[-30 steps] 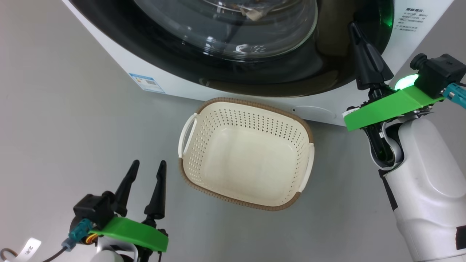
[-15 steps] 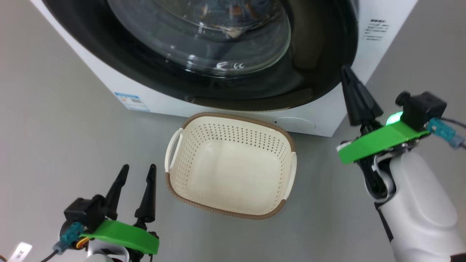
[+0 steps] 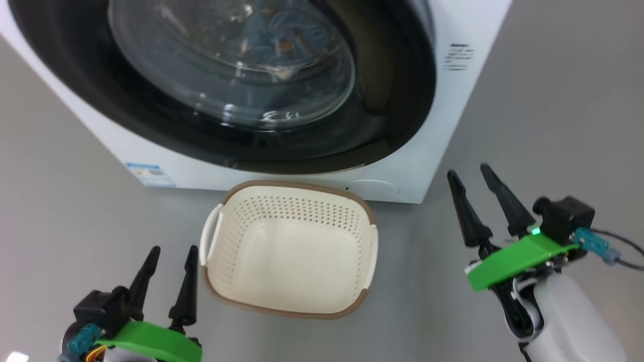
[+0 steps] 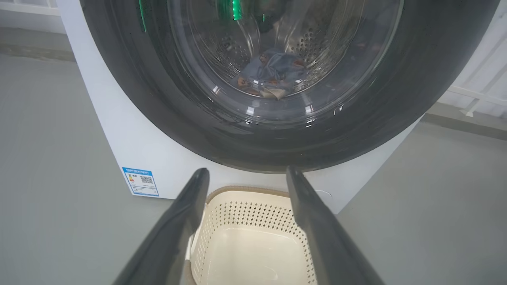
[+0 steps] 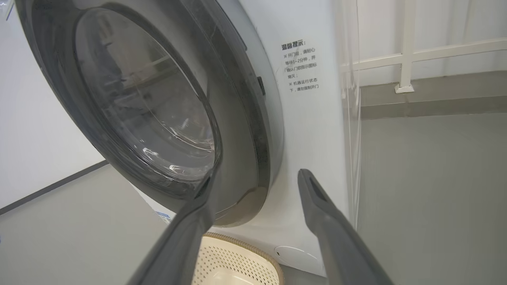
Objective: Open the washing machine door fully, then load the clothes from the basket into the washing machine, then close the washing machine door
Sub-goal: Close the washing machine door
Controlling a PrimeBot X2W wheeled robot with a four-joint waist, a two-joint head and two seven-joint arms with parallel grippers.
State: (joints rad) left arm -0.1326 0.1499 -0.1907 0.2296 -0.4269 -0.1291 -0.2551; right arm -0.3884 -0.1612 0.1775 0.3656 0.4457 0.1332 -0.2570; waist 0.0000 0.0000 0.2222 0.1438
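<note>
Now the washing machine door (image 3: 226,75) looks shut, its black rim lying flat on the front of the washing machine (image 3: 427,151). Through the glass I can see the clothes (image 4: 273,73), blue with little brown bits, sitting in the drum. The basket (image 3: 297,185) stands on the floor (image 3: 553,125) just in front of the machine, with nothing in it. A second ago my right claw (image 3: 468,170) was pinched tight, its tip up against the right side of the door rim. Now its two fingers stand wide, and it hangs well away from the door, low down to the right of the basket, holding nothing. My left claw (image 3: 173,248) is wide too, with nothing in it, low down to the left of the basket, same as before. My head has moved as well, so the whole picture slid over; the machine and basket did not move. I think the last push is done and the whole job is finished. I would still like to know if the door clicked, and I cannot tell that from here.
</note>
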